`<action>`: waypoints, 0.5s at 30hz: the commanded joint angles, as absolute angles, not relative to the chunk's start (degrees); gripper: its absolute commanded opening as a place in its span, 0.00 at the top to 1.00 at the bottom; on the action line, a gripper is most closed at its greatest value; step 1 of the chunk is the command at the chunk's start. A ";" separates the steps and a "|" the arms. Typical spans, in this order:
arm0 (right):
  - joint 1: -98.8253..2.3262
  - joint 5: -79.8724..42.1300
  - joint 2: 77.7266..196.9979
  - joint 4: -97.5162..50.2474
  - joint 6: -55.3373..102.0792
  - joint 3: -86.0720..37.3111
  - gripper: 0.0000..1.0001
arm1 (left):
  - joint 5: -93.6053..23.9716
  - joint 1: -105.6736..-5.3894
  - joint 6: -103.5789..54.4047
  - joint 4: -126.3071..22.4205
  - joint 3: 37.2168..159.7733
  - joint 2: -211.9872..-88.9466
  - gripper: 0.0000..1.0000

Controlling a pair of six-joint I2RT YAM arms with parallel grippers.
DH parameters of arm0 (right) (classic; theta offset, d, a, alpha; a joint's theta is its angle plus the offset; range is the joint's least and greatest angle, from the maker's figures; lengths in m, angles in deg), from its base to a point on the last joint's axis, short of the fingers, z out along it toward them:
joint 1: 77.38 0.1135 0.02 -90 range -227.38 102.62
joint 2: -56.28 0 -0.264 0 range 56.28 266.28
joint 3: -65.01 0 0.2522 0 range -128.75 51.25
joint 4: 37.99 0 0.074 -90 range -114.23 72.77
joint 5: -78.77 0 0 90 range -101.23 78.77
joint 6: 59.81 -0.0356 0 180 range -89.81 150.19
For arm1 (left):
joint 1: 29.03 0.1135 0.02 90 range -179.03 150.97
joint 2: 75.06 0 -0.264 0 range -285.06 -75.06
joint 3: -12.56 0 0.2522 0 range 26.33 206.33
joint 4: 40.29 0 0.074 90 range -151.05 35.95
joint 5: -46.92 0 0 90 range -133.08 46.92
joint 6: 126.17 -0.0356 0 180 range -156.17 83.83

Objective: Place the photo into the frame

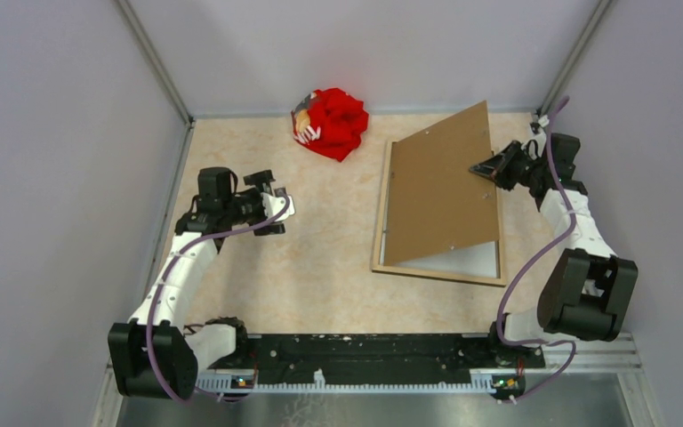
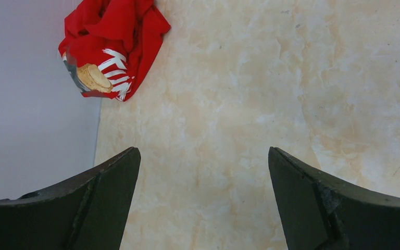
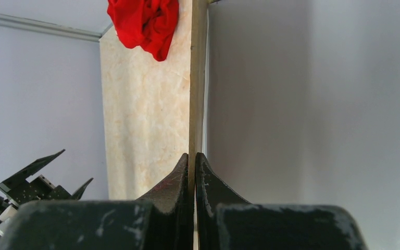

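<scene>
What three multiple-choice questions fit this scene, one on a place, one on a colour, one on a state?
1. Where on the table is the red cloth bundle? A near edge; B far edge; C middle.
2. What colour is the photo on its upward side? A brown; B white; C blue.
3. How is the right gripper? A open over bare table; B shut on the cloth; C shut on the photo's edge.
Answers: 1 B, the top view shows it at the back. 2 A, its board back faces up. 3 C, its fingers pinch the thin edge.

Bright, even light; soft shadows, sharp focus, no glare.
</scene>
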State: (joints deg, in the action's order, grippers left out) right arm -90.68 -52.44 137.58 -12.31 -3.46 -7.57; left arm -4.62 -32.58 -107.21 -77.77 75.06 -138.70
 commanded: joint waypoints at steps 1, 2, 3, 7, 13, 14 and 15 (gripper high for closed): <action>-91.00 -53.59 137.83 -18.16 -3.77 -7.55 1.00 | -3.48 -32.88 -107.34 -77.51 74.45 -137.75 0.01; -90.99 -53.55 137.84 -18.62 -4.01 -7.32 1.00 | -3.57 -32.90 -107.47 -77.67 74.41 -137.71 0.01; -91.00 -53.49 137.87 -19.08 -4.17 -7.08 1.00 | -3.51 -32.90 -107.57 -77.75 74.34 -137.66 0.01; -91.00 -53.53 137.89 -19.22 -3.82 -6.66 1.00 | -3.62 -32.89 -107.75 -77.83 74.36 -137.36 0.01; -90.96 -54.02 138.55 -17.28 -0.90 -5.60 1.00 | -3.43 -32.89 -107.95 -78.12 74.63 -137.39 0.01; -90.99 -54.85 138.67 -17.82 -1.08 -4.98 1.00 | -3.37 -32.85 -108.01 -78.12 74.63 -137.42 0.01; -90.95 -55.68 138.90 -18.63 -1.43 -4.39 1.00 | -3.31 -32.87 -108.02 -78.12 74.58 -137.44 0.01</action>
